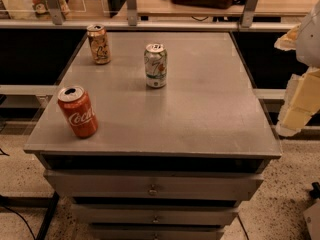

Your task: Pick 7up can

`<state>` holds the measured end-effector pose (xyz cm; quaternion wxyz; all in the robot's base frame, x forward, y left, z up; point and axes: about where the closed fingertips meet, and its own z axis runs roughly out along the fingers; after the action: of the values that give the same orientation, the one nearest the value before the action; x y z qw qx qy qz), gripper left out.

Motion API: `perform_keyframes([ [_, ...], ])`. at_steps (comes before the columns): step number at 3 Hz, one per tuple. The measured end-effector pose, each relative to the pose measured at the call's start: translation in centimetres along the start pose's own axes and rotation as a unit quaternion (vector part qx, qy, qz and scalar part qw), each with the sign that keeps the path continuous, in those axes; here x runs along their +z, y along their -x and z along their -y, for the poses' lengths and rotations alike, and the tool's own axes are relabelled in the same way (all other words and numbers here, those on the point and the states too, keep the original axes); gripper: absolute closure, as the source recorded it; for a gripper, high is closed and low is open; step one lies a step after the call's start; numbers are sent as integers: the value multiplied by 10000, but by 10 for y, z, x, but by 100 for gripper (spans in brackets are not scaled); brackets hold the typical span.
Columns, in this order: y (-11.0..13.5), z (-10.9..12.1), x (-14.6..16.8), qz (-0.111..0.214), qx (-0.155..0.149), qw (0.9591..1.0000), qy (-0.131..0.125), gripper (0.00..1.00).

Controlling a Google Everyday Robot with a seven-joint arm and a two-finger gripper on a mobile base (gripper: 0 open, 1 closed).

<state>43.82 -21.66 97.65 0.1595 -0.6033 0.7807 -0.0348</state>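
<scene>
The 7up can stands upright on the grey cabinet top, back of centre, apart from the gold-tan can and the red Coca-Cola can, while the gripper hangs beyond the right edge, well apart, released or clenched I cannot tell.

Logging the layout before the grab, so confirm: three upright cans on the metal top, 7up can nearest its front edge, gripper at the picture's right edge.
One error: in the camera view the Coca-Cola can is nearest the front edge; the 7up can stands farther back, mid-top. The rest holds: three upright cans on the metal top, gripper at the right edge.
</scene>
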Motion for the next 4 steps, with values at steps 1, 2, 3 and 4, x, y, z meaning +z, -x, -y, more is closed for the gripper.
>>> perform_keyframes([
  [1, 0, 0, 0, 0, 0, 10000, -1, 0],
  [2, 14, 11, 10, 98, -108, 9999, 15, 0],
  [3, 33, 33, 29, 336, -174, 9992, 92, 0],
  [4, 60, 57, 53, 770, -150, 9968, 182, 0],
])
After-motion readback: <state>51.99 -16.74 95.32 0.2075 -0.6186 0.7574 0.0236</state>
